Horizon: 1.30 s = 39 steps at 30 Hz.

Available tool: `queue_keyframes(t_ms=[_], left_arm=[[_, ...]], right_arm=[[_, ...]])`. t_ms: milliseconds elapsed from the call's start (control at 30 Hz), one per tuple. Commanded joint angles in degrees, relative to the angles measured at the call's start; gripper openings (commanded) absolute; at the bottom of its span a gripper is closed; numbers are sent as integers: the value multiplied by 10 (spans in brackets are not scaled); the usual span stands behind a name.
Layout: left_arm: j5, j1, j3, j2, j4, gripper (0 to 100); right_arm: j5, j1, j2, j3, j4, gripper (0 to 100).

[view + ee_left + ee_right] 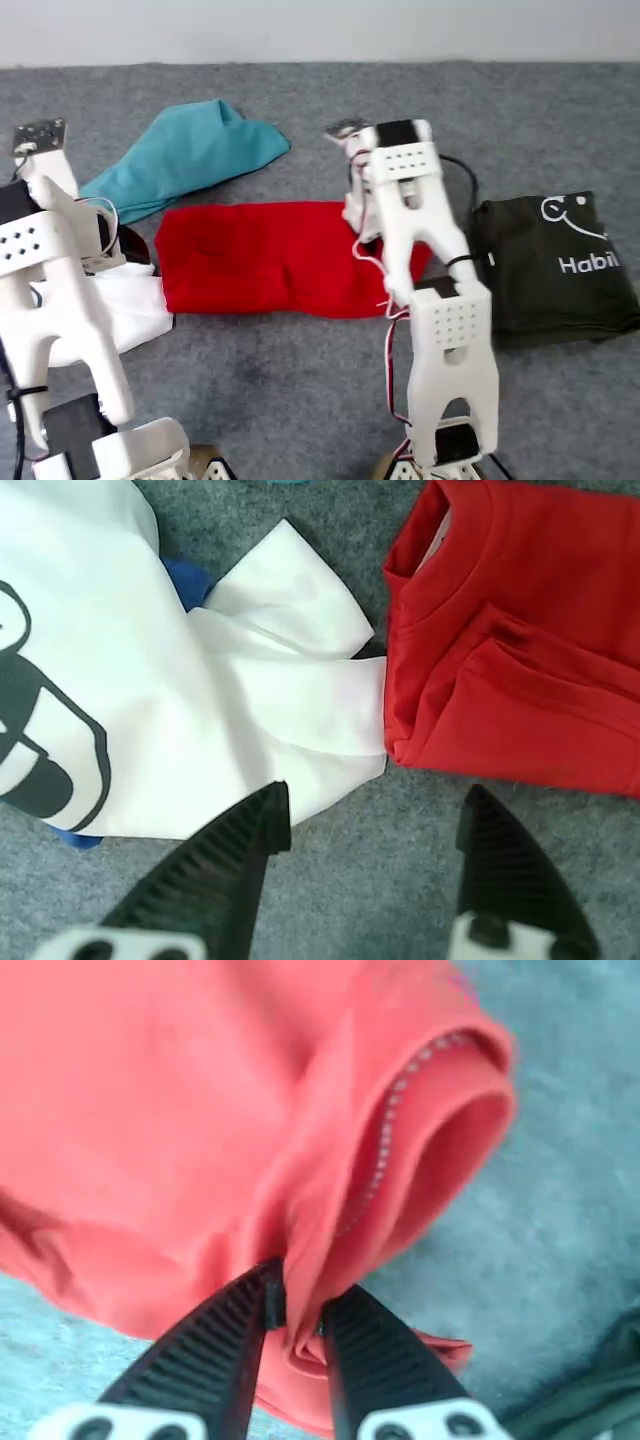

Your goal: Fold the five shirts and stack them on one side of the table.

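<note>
Red shirt [260, 258] lies stretched across the middle of the grey table [300, 400], and the right gripper [297, 1310] has its jaws clamped on a fold of cloth at the shirt's right end. Left gripper [377, 795] hangs with jaws spread wide above the spot where the white shirt [200, 700], at the near left, touches the red one's collar end. Teal shirt [185, 155] sits at the far left, and a folded black shirt [555, 265] lies at the right.
</note>
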Motion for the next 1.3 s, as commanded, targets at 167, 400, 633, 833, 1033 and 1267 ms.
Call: queue_keyframes(t_ms=[167, 400, 633, 833, 1033, 1267], left_arm=[[-10, 1, -4, -24, -1, 272], [-10, -43, -5, -24, -9, 272], [-10, -101, -5, -24, -18, 272], [-10, -102, -5, -24, -18, 272], [-10, -102, -5, -24, -18, 272], [-10, -100, -4, -24, -18, 272]], right_arm=[[-8, -102, -48, -124, 19, 9], [-8, -153, -43, -198, 7, 9], [-38, -213, -41, -196, -92, 9], [-36, -260, 6, -200, -161, 9], [-39, -295, 40, -200, -200, 9], [-37, -318, 48, -200, -248, 9]])
